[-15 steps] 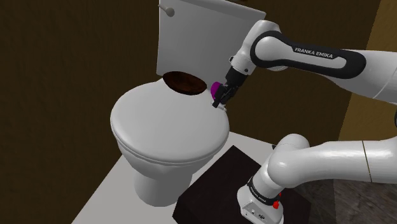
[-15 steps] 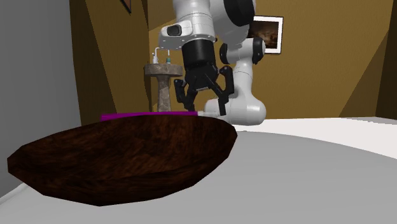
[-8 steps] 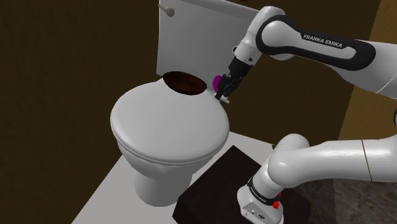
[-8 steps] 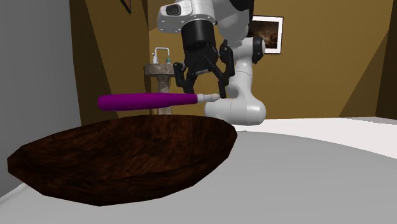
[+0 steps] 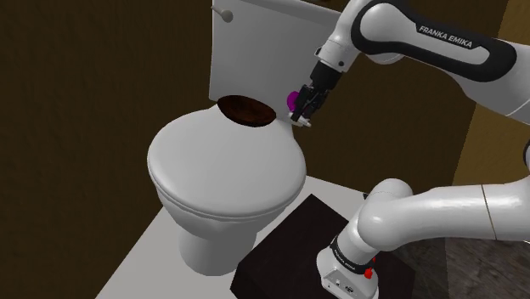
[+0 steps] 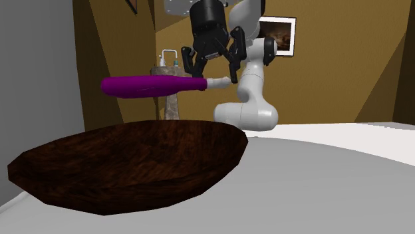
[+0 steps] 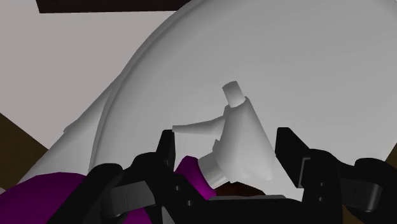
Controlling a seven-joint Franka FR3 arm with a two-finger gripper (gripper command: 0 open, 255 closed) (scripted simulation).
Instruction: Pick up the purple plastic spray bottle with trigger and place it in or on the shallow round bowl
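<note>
A purple spray bottle with a white trigger head hangs level in the air, above and behind the dark brown shallow bowl. My gripper is shut on the bottle at its neck. In the shoulder view the bowl rests on the white toilet lid near the tank, and the gripper hovers just right of it with a bit of purple bottle showing. In the wrist view the fingers clasp the white head and purple body above the lid.
The toilet tank rises right behind the bowl. My dark stand sits at the shoulder view's lower right beside the toilet base. A pedestal with taps and a framed picture stand far behind the arm.
The gripper has risen with the bottle in it. The bottle has come up from the level of the bowl's rim to well above it.
</note>
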